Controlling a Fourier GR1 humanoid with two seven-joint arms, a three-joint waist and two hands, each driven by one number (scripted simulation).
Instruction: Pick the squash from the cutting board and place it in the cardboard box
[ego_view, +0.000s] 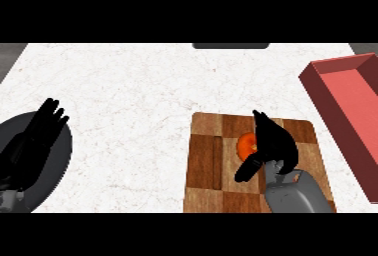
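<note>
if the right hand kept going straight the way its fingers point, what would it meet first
The black right hand, over the orange squash on the wooden cutting board, points up-view. Past the board's far edge shows bare white counter, then a dark object at its far end, so the way looks free up to that object, though its height is unclear.

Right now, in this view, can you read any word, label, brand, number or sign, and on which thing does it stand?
None: no text can be read in this view.
The cutting board, the red box, the squash and the white counter show no writing.
Both black hands, right and left, carry no marks.
</note>
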